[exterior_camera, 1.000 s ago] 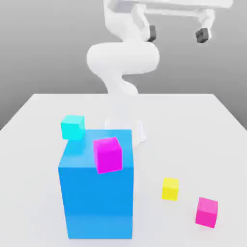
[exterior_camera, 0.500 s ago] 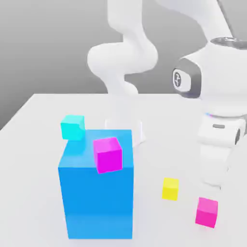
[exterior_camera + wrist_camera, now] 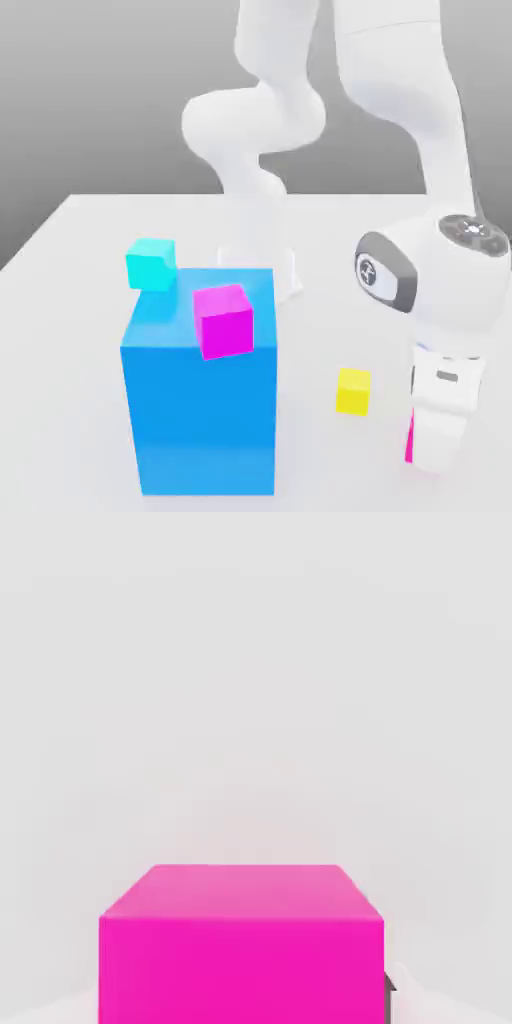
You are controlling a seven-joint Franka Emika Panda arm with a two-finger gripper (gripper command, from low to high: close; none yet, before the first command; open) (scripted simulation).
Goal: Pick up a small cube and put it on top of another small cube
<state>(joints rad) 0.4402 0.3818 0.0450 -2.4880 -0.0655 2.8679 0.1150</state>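
Note:
The small cube (image 3: 409, 441) is hot pink and rests on the white table (image 3: 80, 250) at the exterior view's lower right, mostly hidden behind the arm's hand. My gripper (image 3: 432, 452) has come straight down over it. In the hand view the same small cube (image 3: 240, 944) looms large and close, with a dark fingertip (image 3: 389, 990) pressed against its side. The gripper is shut on this cube, which still sits on the table.
A big blue block (image 3: 200, 420) stands at the front left, with a purple-magenta cube (image 3: 223, 320) at its top front edge. Behind it sits a cyan cube (image 3: 151, 263). A small yellow cube (image 3: 353, 390) lies just left of the hand.
The arm swung down from high above to the pink cube at the lower right, and the gripper went from open to shut around it. The other cubes stayed put.

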